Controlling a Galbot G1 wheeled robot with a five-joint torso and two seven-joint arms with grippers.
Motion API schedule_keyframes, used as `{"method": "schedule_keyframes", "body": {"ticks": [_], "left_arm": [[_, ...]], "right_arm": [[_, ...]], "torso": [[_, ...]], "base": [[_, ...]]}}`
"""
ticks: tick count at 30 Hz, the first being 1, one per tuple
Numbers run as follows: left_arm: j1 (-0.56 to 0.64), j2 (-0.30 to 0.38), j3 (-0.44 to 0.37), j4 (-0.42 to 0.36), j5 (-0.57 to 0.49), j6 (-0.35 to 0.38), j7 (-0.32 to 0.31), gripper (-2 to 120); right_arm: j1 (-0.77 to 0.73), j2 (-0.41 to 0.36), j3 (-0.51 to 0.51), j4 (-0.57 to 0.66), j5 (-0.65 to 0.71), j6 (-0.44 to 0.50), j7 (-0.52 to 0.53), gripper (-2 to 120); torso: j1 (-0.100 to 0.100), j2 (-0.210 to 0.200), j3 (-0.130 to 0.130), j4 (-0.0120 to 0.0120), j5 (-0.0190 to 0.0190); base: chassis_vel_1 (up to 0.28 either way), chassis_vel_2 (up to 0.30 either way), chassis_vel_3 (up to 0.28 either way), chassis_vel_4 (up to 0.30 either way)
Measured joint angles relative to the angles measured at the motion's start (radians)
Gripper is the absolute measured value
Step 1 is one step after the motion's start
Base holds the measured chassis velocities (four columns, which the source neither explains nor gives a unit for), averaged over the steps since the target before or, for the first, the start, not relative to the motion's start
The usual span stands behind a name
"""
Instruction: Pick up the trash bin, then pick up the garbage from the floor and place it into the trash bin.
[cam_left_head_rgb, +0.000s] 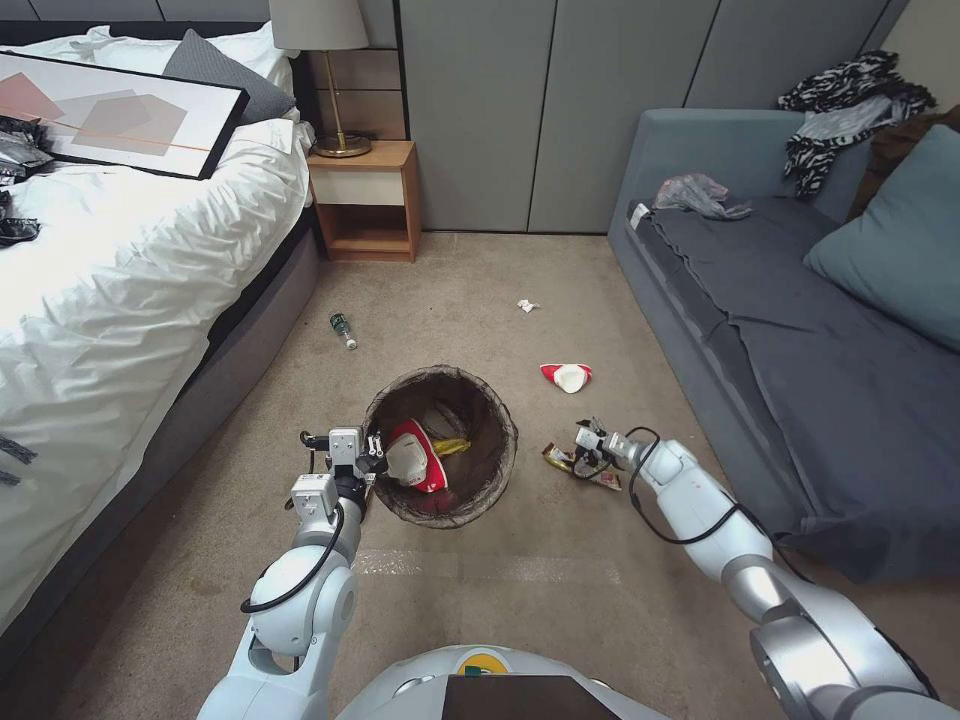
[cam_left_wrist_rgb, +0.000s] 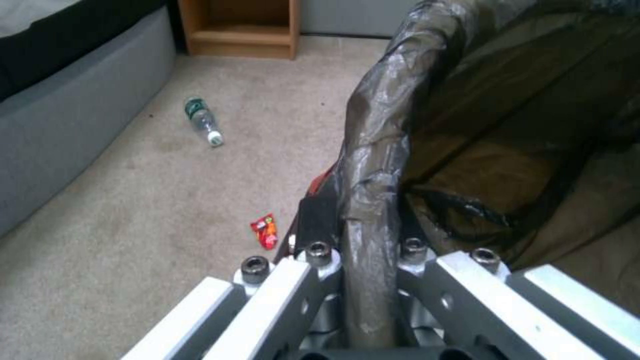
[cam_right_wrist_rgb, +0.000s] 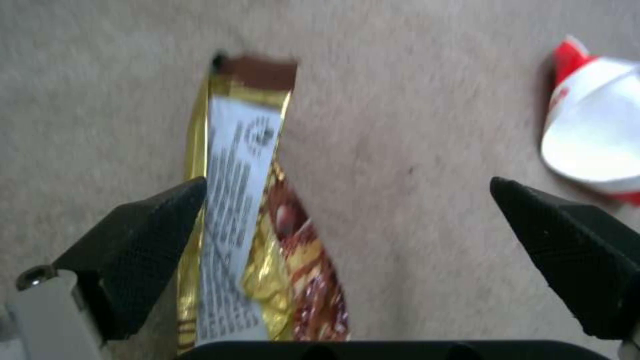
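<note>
No brand legible anywhere: fine print on the white back panel of the gold-and-brown snack wrapper (cam_right_wrist_rgb: 240, 210) too blurred to read, red marks on the cup unreadable too.

Beige carpet across the floor (cam_left_head_rgb: 470, 590), worn and lightly stained. White-sheeted bed (cam_left_head_rgb: 110, 280) along the left of the head view, with a framed abstract print (cam_left_head_rgb: 110, 115) lying on it. Wooden nightstand (cam_left_head_rgb: 365, 200) and brass lamp (cam_left_head_rgb: 325, 60) at upper centre, grey wall panels behind. Blue-grey sofa (cam_left_head_rgb: 800, 350) on the right, strewn with a teal cushion, striped clothing and a plastic bag.

Trash bin (cam_left_head_rgb: 442, 445) in centre frame, tilted, dark bag over its rim, red-and-white cup and yellow wrapper inside. Left hand (cam_left_head_rgb: 362, 462) clamped shut on the bin's rim at its left edge, the bagged rim pinched between the fingers (cam_left_wrist_rgb: 313, 225).

Right hand (cam_left_head_rgb: 592, 452) low over the carpet right of the bin, spread wide, black pads (cam_right_wrist_rgb: 143, 240) either side of the snack wrapper, holding nothing.

Loose on the carpet: red-and-white paper cup (cam_left_head_rgb: 567, 376) right of centre, crumpled white paper (cam_left_head_rgb: 527, 305) above it, green bottle (cam_left_head_rgb: 343, 330) near the bed, small red wrapper (cam_left_wrist_rgb: 265, 231) beside the bin.
</note>
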Motion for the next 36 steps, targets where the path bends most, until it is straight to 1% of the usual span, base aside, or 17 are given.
{"method": "schedule_keyframes", "body": {"ticks": [4, 13, 17, 22, 24, 26, 27, 29, 31, 32, 33, 35, 36], "left_arm": [[0.001, 0.002, -0.001, 0.0, 0.0, 0.0, 0.0, 0], [-0.003, 0.0, 0.005, 0.006, 0.0, 0.0, 0.0, 0], [-0.002, 0.003, 0.004, 0.006, 0.0, -0.001, 0.0, 0], [0.0, 0.002, 0.006, 0.005, 0.002, -0.001, 0.0, 0], [0.0, 0.001, 0.006, 0.002, 0.002, -0.001, 0.0, 0], [0.001, 0.003, 0.002, -0.001, 0.002, -0.001, 0.0, 0], [0.001, 0.003, 0.002, -0.001, 0.002, -0.001, 0.0, 0], [0.001, 0.004, 0.001, -0.001, 0.0, -0.001, 0.0, 0], [0.001, 0.004, 0.001, -0.002, 0.0, -0.002, 0.0, 0], [0.001, 0.004, 0.001, -0.002, 0.0, -0.002, 0.0, 0], [0.001, 0.004, 0.001, -0.002, 0.0, -0.002, 0.0, 0], [-0.001, 0.004, 0.002, -0.002, 0.0, -0.002, 0.0, 0], [-0.001, 0.004, 0.002, -0.002, 0.0, -0.002, 0.0, 0]], "right_arm": [[0.002, 0.011, 0.018, -0.04, -0.015, -0.005, 0.032, 100], [0.006, 0.021, 0.033, -0.074, -0.011, -0.022, 0.069, 100], [0.009, 0.025, 0.038, -0.089, 0.018, -0.029, 0.082, 100], [0.009, 0.04, 0.026, -0.091, 0.061, -0.031, 0.071, 99], [0.007, 0.048, 0.018, -0.091, 0.074, -0.033, 0.061, 91], [0.006, 0.052, 0.014, -0.093, 0.081, -0.034, 0.061, 80], [0.006, 0.052, 0.014, -0.093, 0.081, -0.034, 0.061, 80], [0.006, 0.054, 0.013, -0.094, 0.084, -0.036, 0.061, 72], [0.006, 0.055, 0.011, -0.095, 0.089, -0.038, 0.061, 62], [0.006, 0.055, 0.011, -0.095, 0.089, -0.038, 0.061, 62], [0.006, 0.055, 0.011, -0.095, 0.09, -0.038, 0.061, 59], [0.002, 0.055, 0.011, -0.096, 0.095, -0.04, 0.058, 49], [0.002, 0.055, 0.011, -0.096, 0.095, -0.04, 0.058, 49]], "torso": [[0.0, 0.0, 0.0, -0.0001, 0.0001], [0.0, 0.0, 0.0, 0.0, 0.0001], [0.0, 0.0, 0.0, -0.0001, -0.0001], [0.0, 0.0, 0.0, -0.0001, -0.0001], [0.0, 0.0, 0.0, 0.0003, 0.0002], [0.0, 0.0, 0.0, 0.0, 0.0], [0.0, 0.0, 0.0, 0.0, 0.0], [0.0, 0.0, 0.0, -0.0001, 0.0], [0.0, 0.0, 0.0, 0.0, 0.0], [0.0, 0.0, 0.0, 0.0, 0.0], [0.0, 0.0, 0.0, 0.0, 0.0], [0.0, 0.0, 0.0, 0.0, -0.0001], [0.0, 0.0, 0.0, 0.0, -0.0001]], "base": [[0.0, 0.0, 0.0, 0.0], [0.0, 0.0, 0.0, 0.0], [0.0, 0.0, 0.0, 0.0], [0.0, 0.0, 0.0, 0.0], [0.0, 0.0, 0.0, 0.0], [0.0, 0.0, 0.0, 0.0], [0.0, 0.0, 0.0, 0.0], [0.0, 0.0, 0.0, 0.0], [0.0, 0.0, 0.0, 0.0], [0.0, 0.0, 0.0, 0.0], [0.0, 0.0, 0.0, 0.0], [0.0, 0.0, 0.0, 0.0], [0.0, 0.0, 0.0, 0.0]]}}
